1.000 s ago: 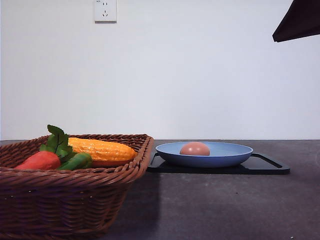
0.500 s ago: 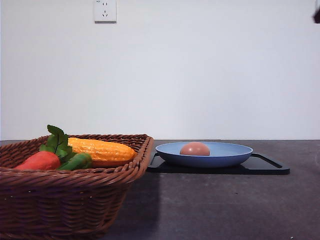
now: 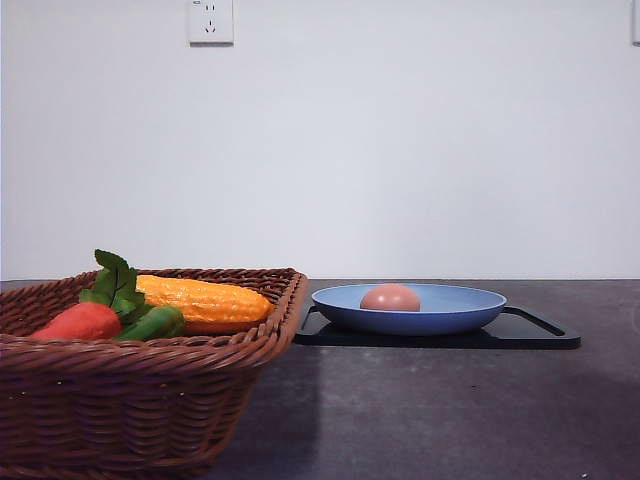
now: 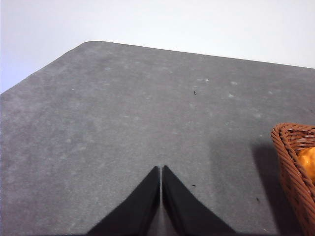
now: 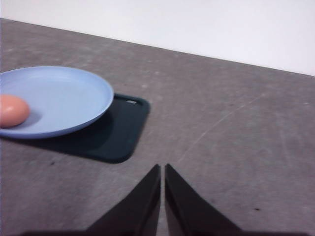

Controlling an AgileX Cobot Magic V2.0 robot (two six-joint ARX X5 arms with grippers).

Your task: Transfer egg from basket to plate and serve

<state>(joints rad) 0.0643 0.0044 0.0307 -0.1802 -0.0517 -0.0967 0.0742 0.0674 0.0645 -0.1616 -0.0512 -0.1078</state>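
The pinkish-brown egg (image 3: 390, 297) lies in the light blue plate (image 3: 470, 300), left of its centre; the right wrist view shows the same egg (image 5: 12, 110) near the rim of the plate (image 5: 69, 98). The brown wicker basket (image 3: 130, 400) stands at the front left; its corner (image 4: 295, 162) appears in the left wrist view. My right gripper (image 5: 162, 169) is shut and empty above bare table, apart from the plate. Over bare table beside the basket, my left gripper (image 4: 161, 169) is also shut with nothing in it.
The plate rests on a flat black tray (image 3: 540, 330) (image 5: 118, 132). Inside the basket lie a yellow corn cob (image 3: 205, 298), a red-orange carrot-like vegetable (image 3: 80, 320) with green leaves and a green piece (image 3: 155, 323). A wall socket (image 3: 210, 20) is on the wall behind.
A dark shape of the right arm at the upper right of the front view has moved out of sight. Egg, plate and basket have stayed where they were.
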